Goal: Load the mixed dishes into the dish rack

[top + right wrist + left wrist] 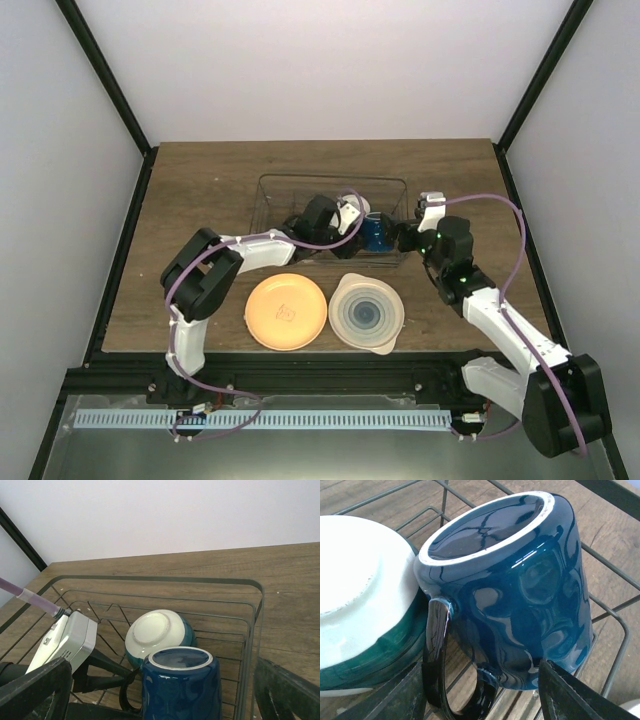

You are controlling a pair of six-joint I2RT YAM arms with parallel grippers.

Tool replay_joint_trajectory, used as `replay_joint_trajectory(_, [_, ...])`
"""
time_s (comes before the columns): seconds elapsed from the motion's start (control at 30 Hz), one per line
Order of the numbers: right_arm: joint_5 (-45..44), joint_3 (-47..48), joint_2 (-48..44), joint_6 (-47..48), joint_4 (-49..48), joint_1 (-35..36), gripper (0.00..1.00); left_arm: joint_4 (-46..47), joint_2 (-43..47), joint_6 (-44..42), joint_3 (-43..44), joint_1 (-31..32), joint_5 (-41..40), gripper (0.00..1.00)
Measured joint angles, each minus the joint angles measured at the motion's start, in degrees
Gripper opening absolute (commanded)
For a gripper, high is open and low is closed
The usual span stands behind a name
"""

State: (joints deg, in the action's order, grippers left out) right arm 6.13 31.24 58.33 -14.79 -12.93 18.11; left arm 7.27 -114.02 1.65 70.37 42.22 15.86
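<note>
The dark blue mug (520,595) stands upside down inside the dish rack (275,185), next to an upturned white bowl (152,630) with a teal band. My left gripper (480,680) reaches into the rack and is open. Its jaws stand either side of the mug's black handle (437,650). My right gripper (162,690) is open and empty, reaching over the rack's right wall, facing the mug (180,685). The orange plate (287,311) and the pale blue-ringed plate (367,312) lie on the table in front of the rack. The striped plate is out of view.
The rack's thin wire walls (252,610) and upright dividers (442,500) surround the mug and bowl. The left wrist's silver camera housing (65,637) sits inside the rack at the left. The wooden table (200,190) is bounded by black frame posts.
</note>
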Motion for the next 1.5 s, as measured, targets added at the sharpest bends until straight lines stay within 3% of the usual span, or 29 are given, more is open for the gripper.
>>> replay_joint_trajectory(0.43, [-0.17,0.00,-0.11,0.00,0.07,0.00,1.00,-0.50,1.40,-0.61,-1.81,0.39,1.22,0.62])
replay_joint_trajectory(0.93, [-0.37,0.00,0.79,0.42,-0.37,0.00,1.00,-2.27,1.75,-7.43,-1.40,1.22,-3.82,0.60])
replay_joint_trajectory(1.5, [-0.42,0.00,3.76,0.63,-0.90,0.00,1.00,-1.57,5.99,-13.86,-5.81,1.92,-12.22,0.91])
